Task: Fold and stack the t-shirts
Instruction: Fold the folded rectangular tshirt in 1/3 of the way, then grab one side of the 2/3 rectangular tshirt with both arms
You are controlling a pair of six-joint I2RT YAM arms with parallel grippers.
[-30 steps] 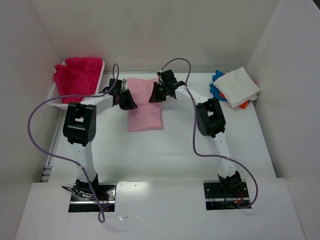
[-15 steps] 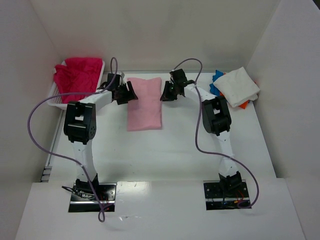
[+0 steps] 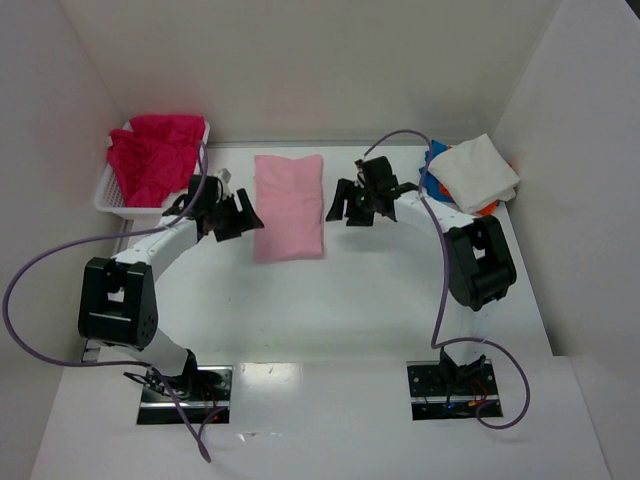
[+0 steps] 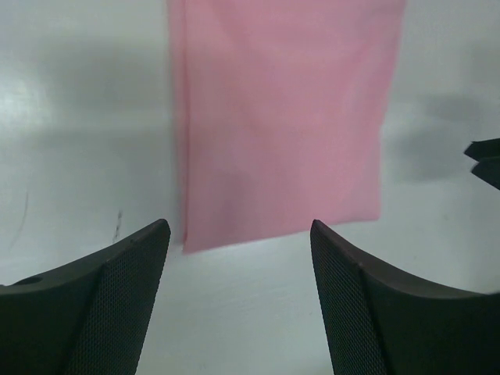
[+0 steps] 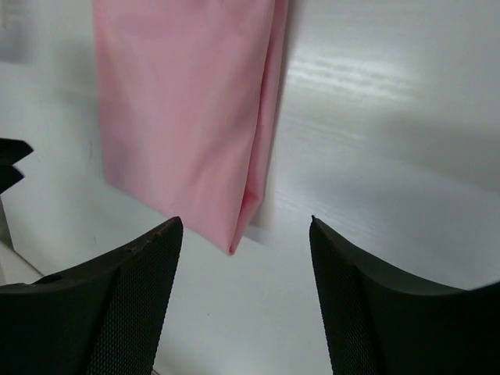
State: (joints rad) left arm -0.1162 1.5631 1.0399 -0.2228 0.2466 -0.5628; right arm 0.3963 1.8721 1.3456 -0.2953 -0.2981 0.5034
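**Reader:** Where does the light pink t-shirt (image 3: 288, 205) lie, and how do the pincers stand?

**Legend:** Top view. The shirt lies flat near the centre of the tabletop (image 3: 330, 300) as a long strip running from 12 to 6 o'clock. The left pincer (image 3: 243, 215) hovers just beside its 9 o'clock flank, and the right pincer (image 3: 340, 203) just beside its 3 o'clock flank. Each wrist view shows its pincer gaping wide with nothing held. Magenta-red shirts (image 3: 150, 160) fill the lattice basket (image 3: 108, 197) at 10 o'clock. At 2 o'clock a white shirt (image 3: 480, 170) tops a blue shirt (image 3: 430, 180) and an orange shirt (image 3: 488, 209).

**Reader:** What does the step in hand ask for?

**Legend:** Probably the cross fold — the strip looks too long to match the folded shirts at 2 o'clock. Each pincer would do well to descend on one corner of the 6 o'clock hem and close over every layer. The right wrist view shows a doubled edge at that corner, so a shallow pinch may catch only the top ply. The two should lift together, carry the hem level toward 12 o'clock, and lay it edge on edge — uneven heights would likely skew the soft cotton.
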